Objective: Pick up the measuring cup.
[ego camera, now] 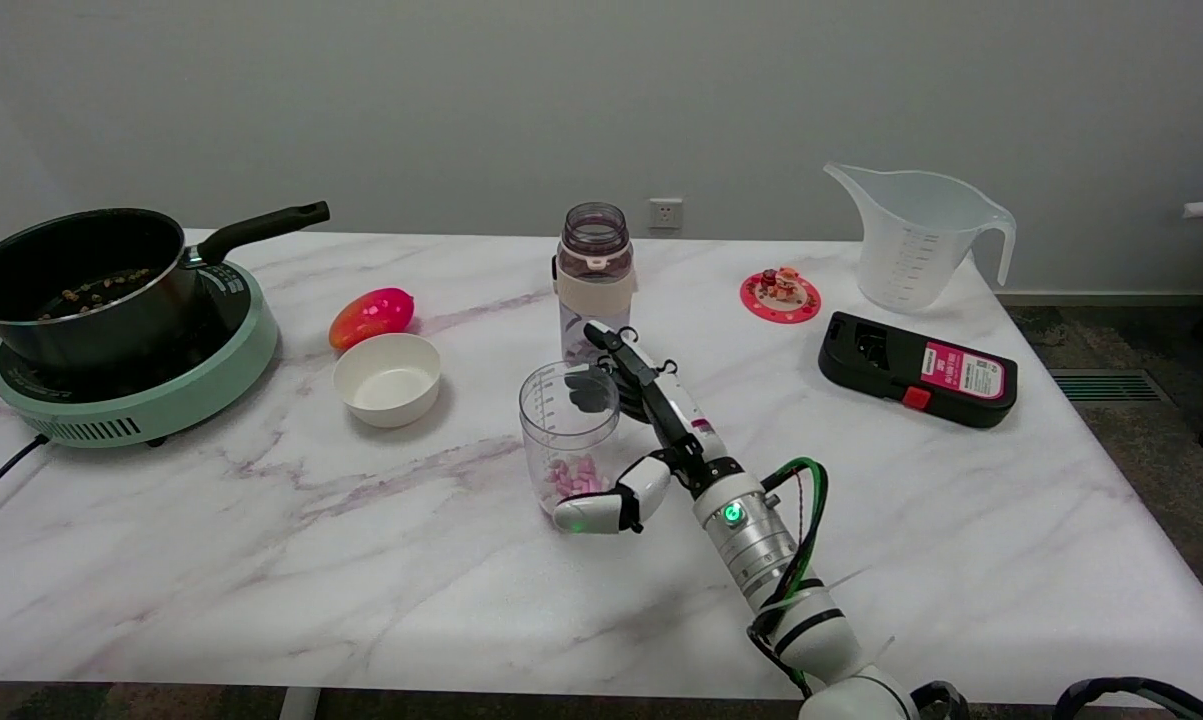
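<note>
The right hand (629,440) is spread around a small clear plastic measuring cup (570,433) with graduation marks and pink pieces in its bottom. The cup stands upright on the white marble table (261,560), directly on the hand's left side. The dark fingers (616,350) reach past the cup's far side near the rim, while the white thumb (601,510) lies low in front of its base. Whether any finger already touches the wall cannot be told; the grasp does not look closed yet.

To finish well, the hand should probably shift a little further toward the cup so that its wall sits deep between fingers and thumb, then close evenly. The thumb looks low against the fingers, so raising it toward mid-height would likely steady the grip and keep the cup from tipping. The thin plastic probably needs only light pressure.

Just beyond the fingers stands a clear purple-tinted bottle with a cream band (594,280); the curl should stay short of it. A straight upward lift would keep the pink pieces inside.
</note>
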Robot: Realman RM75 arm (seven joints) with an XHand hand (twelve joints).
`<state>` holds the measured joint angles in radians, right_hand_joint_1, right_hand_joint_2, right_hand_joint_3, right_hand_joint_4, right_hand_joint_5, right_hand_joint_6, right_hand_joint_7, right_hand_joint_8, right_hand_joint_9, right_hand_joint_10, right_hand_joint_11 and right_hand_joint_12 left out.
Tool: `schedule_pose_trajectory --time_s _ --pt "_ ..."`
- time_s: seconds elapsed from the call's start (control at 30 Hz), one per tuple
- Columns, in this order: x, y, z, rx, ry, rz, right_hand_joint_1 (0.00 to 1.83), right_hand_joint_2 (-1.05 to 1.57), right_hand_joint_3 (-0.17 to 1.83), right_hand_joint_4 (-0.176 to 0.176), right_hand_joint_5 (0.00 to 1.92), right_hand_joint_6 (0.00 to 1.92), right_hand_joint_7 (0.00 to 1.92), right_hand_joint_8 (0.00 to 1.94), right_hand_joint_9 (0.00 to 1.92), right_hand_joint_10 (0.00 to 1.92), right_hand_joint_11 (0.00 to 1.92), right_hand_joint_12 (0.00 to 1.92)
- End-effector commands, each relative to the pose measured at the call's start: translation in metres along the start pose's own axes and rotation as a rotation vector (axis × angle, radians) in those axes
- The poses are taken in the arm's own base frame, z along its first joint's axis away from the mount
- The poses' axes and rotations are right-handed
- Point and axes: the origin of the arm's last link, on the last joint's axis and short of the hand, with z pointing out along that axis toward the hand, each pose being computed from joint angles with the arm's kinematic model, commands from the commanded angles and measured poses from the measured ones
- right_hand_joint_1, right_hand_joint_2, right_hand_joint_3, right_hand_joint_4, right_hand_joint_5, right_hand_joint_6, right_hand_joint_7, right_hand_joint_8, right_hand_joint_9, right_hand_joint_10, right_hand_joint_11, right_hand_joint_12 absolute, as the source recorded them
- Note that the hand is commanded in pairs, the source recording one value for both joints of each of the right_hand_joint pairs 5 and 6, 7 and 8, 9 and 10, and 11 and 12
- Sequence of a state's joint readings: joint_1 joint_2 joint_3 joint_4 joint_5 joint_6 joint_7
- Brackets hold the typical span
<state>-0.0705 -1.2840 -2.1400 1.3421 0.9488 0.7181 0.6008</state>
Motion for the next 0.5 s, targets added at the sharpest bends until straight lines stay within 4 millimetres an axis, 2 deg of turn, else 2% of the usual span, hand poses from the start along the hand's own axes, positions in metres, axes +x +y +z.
schedule_pose_trajectory --time_s 0.03,0.17,0.5 --pt "-0.006 -0.001 0.01 0.001 -0.02 0.042 1.15 -0.41 0.85 0.0 0.18 0.18 0.55 0.55 0.6 0.6 0.54 0.54" --pt "-0.01 -0.001 0.012 0.001 -0.029 0.051 1.16 -0.41 0.84 0.0 0.19 0.19 0.55 0.55 0.6 0.6 0.54 0.54" --pt "-0.017 0.0 0.012 -0.003 -0.044 0.081 1.17 -0.4 0.96 0.0 0.2 0.2 0.56 0.56 0.6 0.6 0.54 0.54"
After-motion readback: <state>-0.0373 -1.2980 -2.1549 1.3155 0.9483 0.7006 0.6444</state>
